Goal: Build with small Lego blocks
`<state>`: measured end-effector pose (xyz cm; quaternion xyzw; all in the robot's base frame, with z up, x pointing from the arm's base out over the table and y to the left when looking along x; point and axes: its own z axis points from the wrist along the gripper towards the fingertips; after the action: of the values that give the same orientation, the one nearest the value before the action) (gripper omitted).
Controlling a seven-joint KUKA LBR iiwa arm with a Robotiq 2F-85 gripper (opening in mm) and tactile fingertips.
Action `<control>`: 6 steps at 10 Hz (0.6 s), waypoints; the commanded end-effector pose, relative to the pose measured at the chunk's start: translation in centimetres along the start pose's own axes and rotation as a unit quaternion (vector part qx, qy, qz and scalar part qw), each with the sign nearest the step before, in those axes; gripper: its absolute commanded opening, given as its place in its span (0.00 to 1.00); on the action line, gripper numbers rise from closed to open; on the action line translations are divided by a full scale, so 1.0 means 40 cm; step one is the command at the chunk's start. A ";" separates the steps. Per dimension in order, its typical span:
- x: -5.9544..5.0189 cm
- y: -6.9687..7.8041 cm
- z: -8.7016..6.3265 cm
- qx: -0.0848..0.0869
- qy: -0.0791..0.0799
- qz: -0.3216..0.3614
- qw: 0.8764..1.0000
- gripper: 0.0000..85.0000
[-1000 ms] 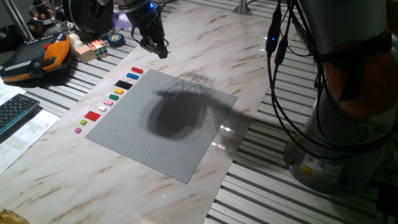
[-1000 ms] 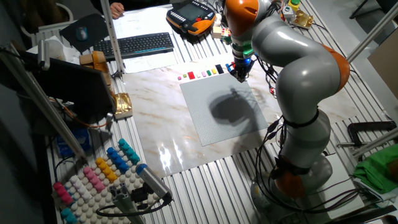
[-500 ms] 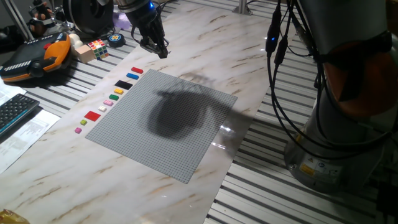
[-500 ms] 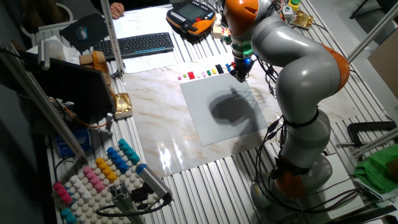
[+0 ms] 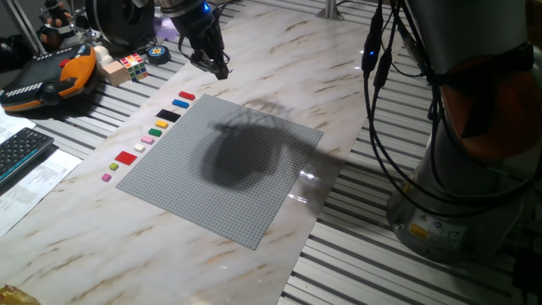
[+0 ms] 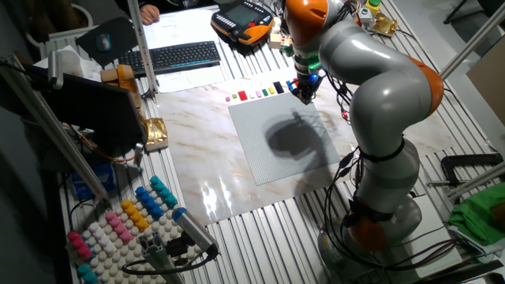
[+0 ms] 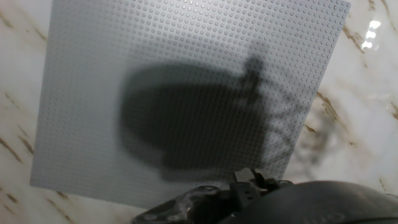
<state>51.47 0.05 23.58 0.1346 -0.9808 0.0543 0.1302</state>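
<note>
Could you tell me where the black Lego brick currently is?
In one fixed view, the small black Lego brick lies on the marble beside the grey baseplate's left edge, between blue and yellow bricks.

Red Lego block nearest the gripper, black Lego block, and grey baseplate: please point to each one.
Red Lego block (image 5: 186, 96), one fixed view, middle of its top face.
Black Lego block (image 5: 168, 115), one fixed view, middle of its top face.
Grey baseplate (image 5: 279, 182), one fixed view, bare studded surface beside the shadow.

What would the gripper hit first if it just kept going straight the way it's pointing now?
Probably the large grey studded baseplate near its corner: the gripper points down above that edge, though depth is unclear and it might meet the marble table instead.
</note>
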 end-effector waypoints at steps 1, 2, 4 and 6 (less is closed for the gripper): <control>0.000 0.000 0.000 0.000 0.000 0.001 1.000 0.01; 0.000 0.000 0.000 0.000 0.000 0.005 1.000 0.01; 0.000 0.000 0.000 0.001 -0.001 0.013 1.000 0.01; 0.000 0.000 0.000 0.002 0.000 0.010 1.000 0.01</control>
<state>51.48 0.06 23.58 0.1255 -0.9820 0.0571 0.1290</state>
